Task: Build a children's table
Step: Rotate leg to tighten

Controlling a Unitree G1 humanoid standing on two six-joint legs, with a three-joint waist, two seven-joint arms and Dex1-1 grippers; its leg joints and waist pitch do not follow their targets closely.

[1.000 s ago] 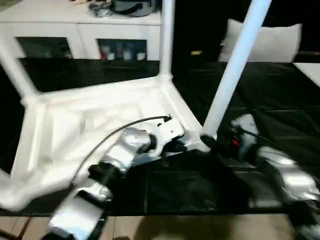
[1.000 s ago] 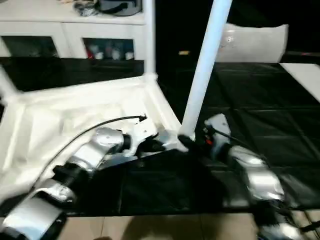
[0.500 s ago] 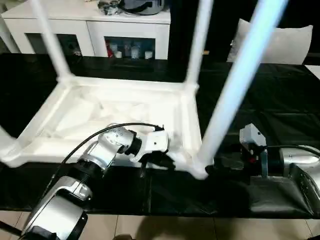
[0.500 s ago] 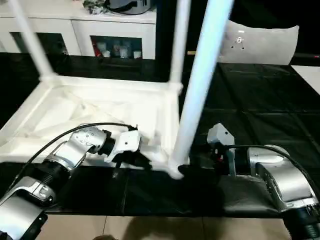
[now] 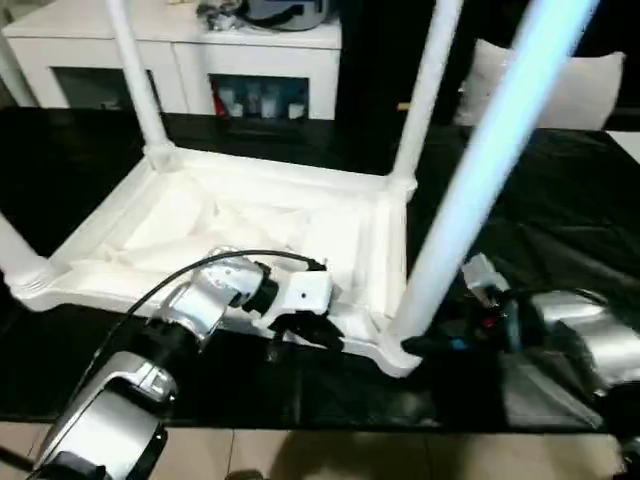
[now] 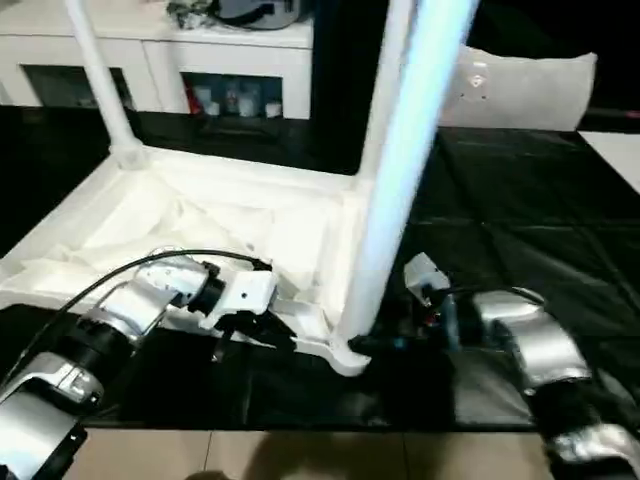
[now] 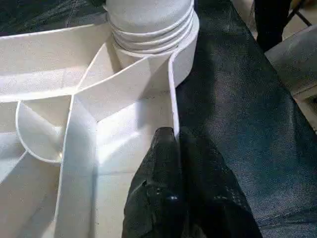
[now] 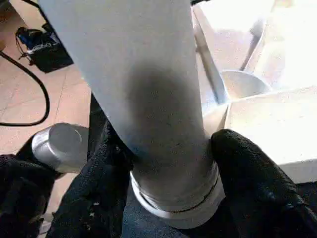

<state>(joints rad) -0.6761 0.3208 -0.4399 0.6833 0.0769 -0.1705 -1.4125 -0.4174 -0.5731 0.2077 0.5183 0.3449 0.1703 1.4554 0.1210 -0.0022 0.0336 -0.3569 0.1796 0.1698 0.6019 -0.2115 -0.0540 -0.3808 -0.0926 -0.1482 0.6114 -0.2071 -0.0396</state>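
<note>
The left gripper [image 7: 173,148] pinches the upturned table top's rim [image 7: 173,99] shut, while the right gripper [image 8: 171,163], reaching in level, clasps the near leg's [image 8: 148,89] base.

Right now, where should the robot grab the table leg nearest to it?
Low on the nearest leg, just above its corner socket, coming from the robot's right, where the right gripper straddles it: probably steadiest there, since the round tube fits between two fingers.

You saw 3 legs [image 5: 135,70] cut off by the top edge. The near leg [image 5: 480,190] was blurred. Shelf items [image 5: 250,100] behind the table were too small to identify.
</note>
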